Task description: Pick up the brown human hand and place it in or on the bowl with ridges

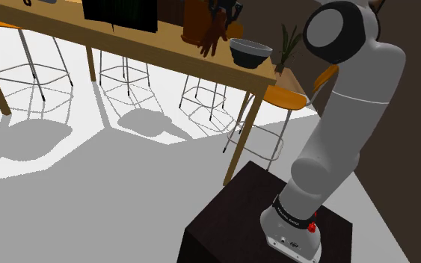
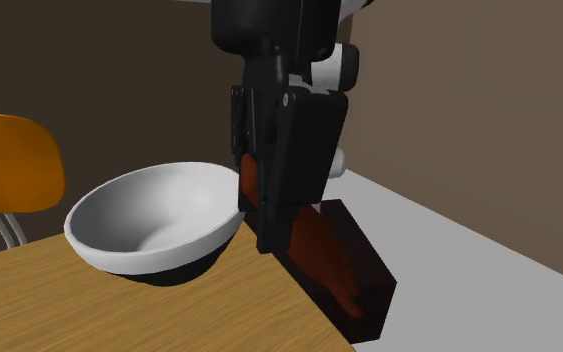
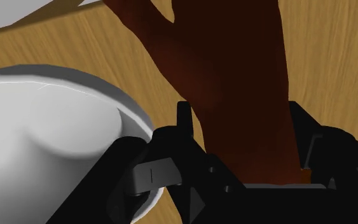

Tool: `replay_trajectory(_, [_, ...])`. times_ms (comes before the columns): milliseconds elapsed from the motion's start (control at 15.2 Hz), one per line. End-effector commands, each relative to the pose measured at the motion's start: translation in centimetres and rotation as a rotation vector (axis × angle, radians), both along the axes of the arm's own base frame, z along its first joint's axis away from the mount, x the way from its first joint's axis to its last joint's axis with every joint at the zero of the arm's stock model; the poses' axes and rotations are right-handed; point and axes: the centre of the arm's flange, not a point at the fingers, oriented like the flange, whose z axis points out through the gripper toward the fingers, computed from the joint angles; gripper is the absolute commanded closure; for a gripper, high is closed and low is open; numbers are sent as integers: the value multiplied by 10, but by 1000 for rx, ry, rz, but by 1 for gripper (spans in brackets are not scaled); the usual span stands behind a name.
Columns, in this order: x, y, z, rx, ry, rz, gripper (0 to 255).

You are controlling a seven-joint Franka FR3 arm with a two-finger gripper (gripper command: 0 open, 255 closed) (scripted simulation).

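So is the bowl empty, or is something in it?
Empty. The bowl has a bare white inside; the brown hand is beside it, outside the rim.

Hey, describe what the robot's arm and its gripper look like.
The arm is built of thick, rounded white-grey segments with dark joints, including a round dark cap near its top. A black band with small white lettering rings it above the base, where a small red knob sits. The gripper is all black and blocky, jaws included.
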Motion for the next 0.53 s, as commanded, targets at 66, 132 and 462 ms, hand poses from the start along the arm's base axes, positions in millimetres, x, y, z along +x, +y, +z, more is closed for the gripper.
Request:
replay_trajectory(66, [-1, 0, 15, 0, 0, 0, 255])
replay_trajectory(132, [-1, 0, 21, 0, 0, 0, 255])
replay_trajectory(462, [-1, 0, 45, 0, 0, 0, 255])
